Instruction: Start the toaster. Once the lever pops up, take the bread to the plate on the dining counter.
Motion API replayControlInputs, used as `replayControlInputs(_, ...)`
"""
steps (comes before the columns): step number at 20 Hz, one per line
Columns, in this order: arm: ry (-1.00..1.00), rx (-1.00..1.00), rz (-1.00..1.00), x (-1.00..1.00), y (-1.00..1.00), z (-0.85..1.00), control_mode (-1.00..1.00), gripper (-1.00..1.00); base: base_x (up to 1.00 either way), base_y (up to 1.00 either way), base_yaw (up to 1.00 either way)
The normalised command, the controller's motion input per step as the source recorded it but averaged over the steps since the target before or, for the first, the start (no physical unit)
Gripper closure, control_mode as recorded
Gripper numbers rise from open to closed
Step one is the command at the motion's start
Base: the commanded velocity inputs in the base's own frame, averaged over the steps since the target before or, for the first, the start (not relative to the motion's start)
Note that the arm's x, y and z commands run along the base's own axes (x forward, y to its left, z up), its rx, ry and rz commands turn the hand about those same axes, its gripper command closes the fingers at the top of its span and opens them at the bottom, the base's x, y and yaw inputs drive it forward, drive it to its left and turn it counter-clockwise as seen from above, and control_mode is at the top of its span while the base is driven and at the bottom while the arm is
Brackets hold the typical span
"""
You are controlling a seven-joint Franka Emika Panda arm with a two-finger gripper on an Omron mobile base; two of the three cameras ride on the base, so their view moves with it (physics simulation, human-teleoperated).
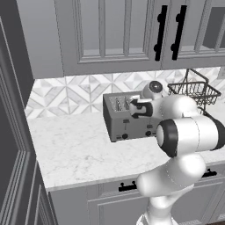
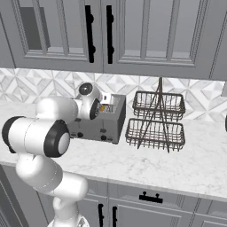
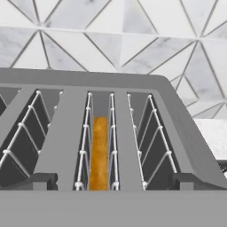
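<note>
Open gripper (image 3: 111, 181) fingertips straddle the bread (image 3: 99, 153) in the unmarked toaster (image 3: 133, 133).

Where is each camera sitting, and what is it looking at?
Left base view: behind the arm on its left, facing the toaster on the worktop; the arm rises lower right.
Right base view: behind on its right, facing the same toaster and a wire basket; the arm rises lower left.
Hand view: on the hand, looking down into the slots at the bread; the open gripper shows.

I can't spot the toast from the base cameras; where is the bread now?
In the hand view the bread sits down in a slot of the toaster, between the wire guides, second slot from its right end.
</note>
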Motion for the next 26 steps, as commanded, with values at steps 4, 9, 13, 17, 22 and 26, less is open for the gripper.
replayControlInputs(4, 0.00, 0.00, 0.00, 0.00, -0.06, 0.00, -1.00, -1.00, 0.00, 0.00, 0.00)
replayControlInputs(9, 0.00, 0.00, 0.00, 0.00, 0.00, 0.00, -1.00, -1.00, 0.00, 0.00, 0.00)
replayControlInputs(13, 0.00, 0.00, 0.00, 0.00, 0.00, 0.00, -1.00, -1.00, 0.00, 0.00, 0.00)
replayControlInputs(17, 0.00, 0.00, 0.00, 0.00, 0.00, 0.00, -1.00, -1.00, 0.00, 0.00, 0.00)
replayControlInputs(22, 0.00, 0.00, 0.00, 0.00, 0.00, 0.00, -1.00, -1.00, 0.00, 0.00, 0.00)
replayControlInputs(26, 0.00, 0.00, 0.00, 0.00, 0.00, 0.00, -1.00, -1.00, 0.00, 0.00, 0.00)
